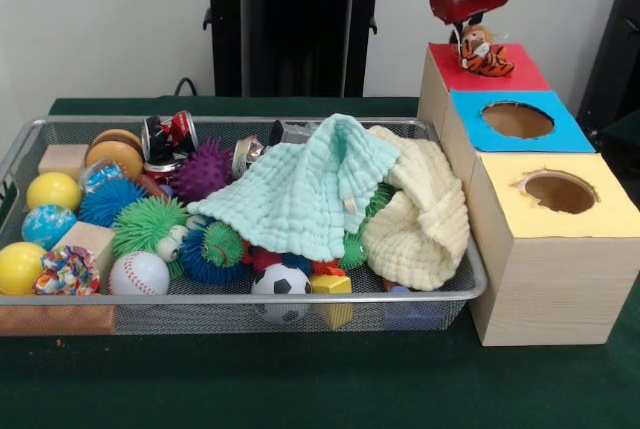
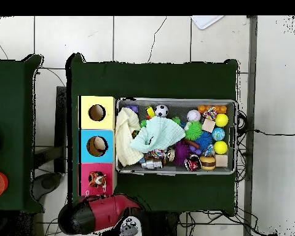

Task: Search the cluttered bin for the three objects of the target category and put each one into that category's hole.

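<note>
Tiger toy (image 1: 484, 54) sits just beneath gripper (image 1: 470, 29).

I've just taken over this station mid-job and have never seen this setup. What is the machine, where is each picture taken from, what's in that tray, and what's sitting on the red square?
The machine is a red and black robot arm; its gripper comes down at the top of the front view, which looks across the table at the robot. The overhead view looks straight down, robot at the bottom. The wire mesh bin holds balls, spiky rubber balls, blocks, cans, a mint cloth and a cream cloth. Beside it a wooden box has red, blue and yellow tops. A plush tiger sits at the red hole, right below the gripper. I cannot tell whether the gripper grips it.
</note>
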Available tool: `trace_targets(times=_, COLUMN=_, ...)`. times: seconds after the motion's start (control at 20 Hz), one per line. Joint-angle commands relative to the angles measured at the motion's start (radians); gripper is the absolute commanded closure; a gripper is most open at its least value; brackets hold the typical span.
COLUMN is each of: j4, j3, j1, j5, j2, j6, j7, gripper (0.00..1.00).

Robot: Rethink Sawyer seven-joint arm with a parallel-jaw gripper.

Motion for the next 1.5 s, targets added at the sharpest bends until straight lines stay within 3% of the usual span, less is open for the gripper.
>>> trace_targets(times=0.05, j4=-0.214, j3=-0.037, j1=0.027, j5=0.089, j2=0.142, j6=-0.152, j7=0.262, gripper=1.0)
trace_targets(times=0.2, j4=-0.215, j3=-0.044, j1=0.036, j5=0.101, j2=0.112, j6=-0.086, j7=0.253, gripper=1.0)
trace_targets(times=0.5, j4=-0.18, j3=-0.026, j1=0.012, j5=0.125, j2=-0.071, j6=0.228, j7=0.204, gripper=1.0)
trace_targets(times=0.7, j4=-0.189, j3=-0.017, j1=0.0, j5=0.128, j2=-0.12, j6=0.338, j7=0.185, gripper=1.0)
trace_targets(times=0.95, j4=-0.192, j3=-0.011, j1=-0.01, j5=0.128, j2=-0.144, j6=0.382, j7=0.18, gripper=1.0)
trace_targets(times=1.15, j4=-0.197, j3=0.012, j1=-0.022, j5=0.145, j2=-0.155, j6=0.35, j7=0.175, gripper=1.0)
trace_targets(times=1.5, j4=-0.293, j3=-0.009, j1=0.006, j5=0.134, j2=-0.144, j6=0.369, j7=0.208, gripper=1.0)
